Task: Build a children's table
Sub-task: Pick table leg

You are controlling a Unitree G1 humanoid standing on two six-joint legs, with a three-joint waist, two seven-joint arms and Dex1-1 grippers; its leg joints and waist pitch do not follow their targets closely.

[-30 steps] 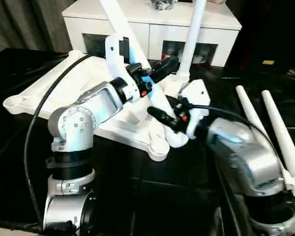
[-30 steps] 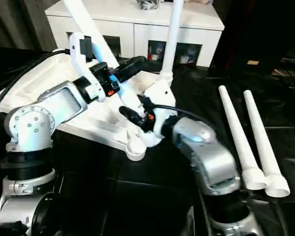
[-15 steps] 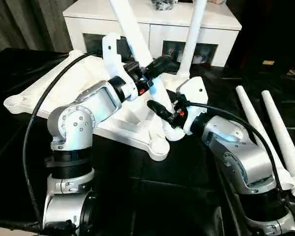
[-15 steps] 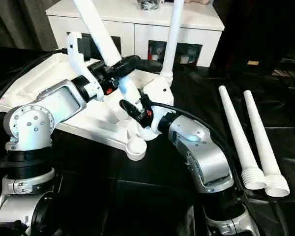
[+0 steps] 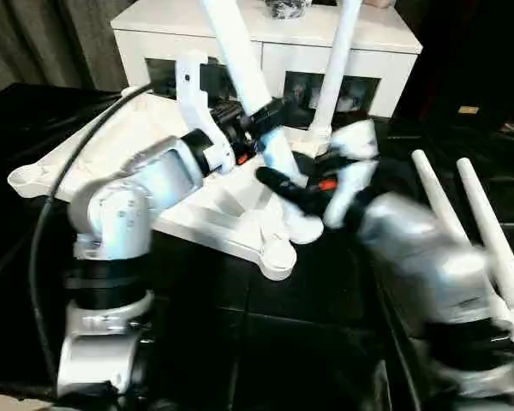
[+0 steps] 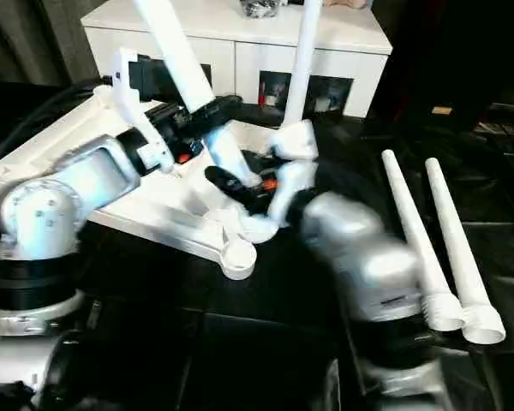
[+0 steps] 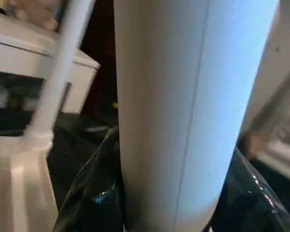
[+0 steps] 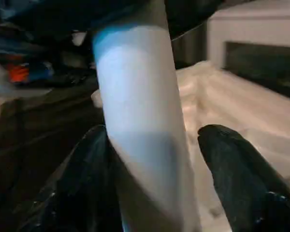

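The table top [image 5: 111, 154] lies underside up at centre left. One leg [image 5: 336, 60] stands fitted at upper centre. The left gripper [image 5: 261, 116] clamps a second, tilted leg [image 5: 240, 56] at its socket; the right gripper [image 5: 278, 181] straddles its base, fingers apart. Two legs [image 6: 428, 248] lie unused at right.

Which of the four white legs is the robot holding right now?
The slanted leg at the upturned table top's near corner. Both the left gripper and the right gripper surround it. Another leg stands upright alone; two legs lie unattached at right.
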